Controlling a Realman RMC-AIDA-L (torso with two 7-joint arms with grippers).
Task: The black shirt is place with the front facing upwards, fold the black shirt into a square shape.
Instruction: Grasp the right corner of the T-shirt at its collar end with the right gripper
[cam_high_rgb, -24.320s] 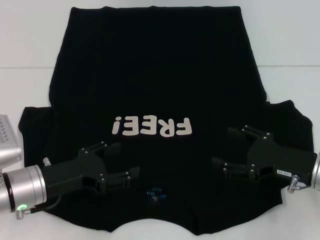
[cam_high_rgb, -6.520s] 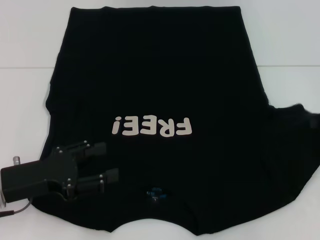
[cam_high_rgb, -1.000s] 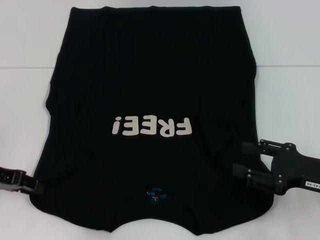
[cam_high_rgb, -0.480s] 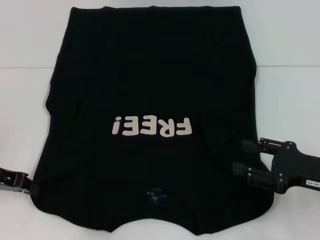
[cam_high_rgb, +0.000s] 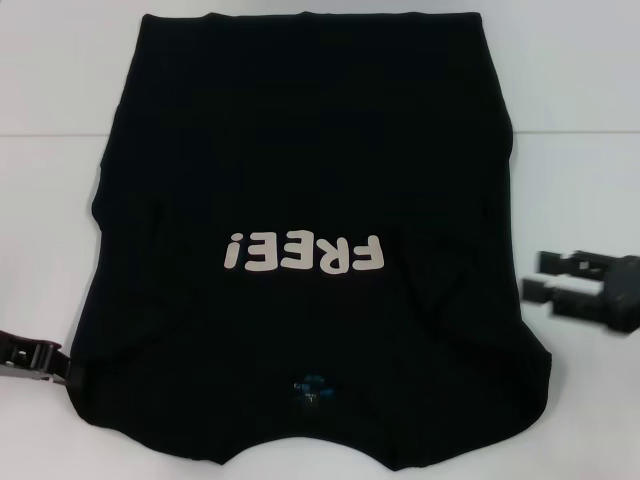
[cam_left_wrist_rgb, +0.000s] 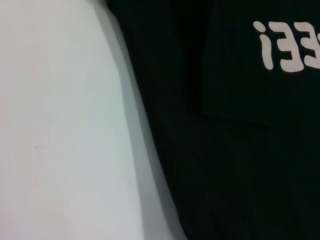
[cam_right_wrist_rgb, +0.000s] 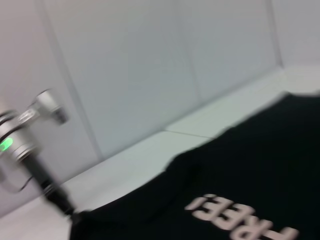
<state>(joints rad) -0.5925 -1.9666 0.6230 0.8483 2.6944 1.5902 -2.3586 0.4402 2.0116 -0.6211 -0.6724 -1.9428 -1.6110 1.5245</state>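
— Black cotton fills the middle of the head view: the black shirt (cam_high_rgb: 310, 230) lies front up on the white table (cam_high_rgb: 575, 180), cream lettering (cam_high_rgb: 304, 252) readable, both sleeves folded in.

— We expect it limp and light, so we pinch hems, not the flat middle. Our left gripper (cam_high_rgb: 45, 362) sits at the lower-left edge; it holds cloth.

— Our right gripper (cam_high_rgb: 535, 278) hangs at the right, fingers spread, empty, just off the shirt.

A white desk (cam_high_rgb: 580, 180) carries the black shirt (cam_high_rgb: 310, 160), spread flat with both sleeves folded in, its cream "FREE!" lettering (cam_high_rgb: 305, 252) facing up.
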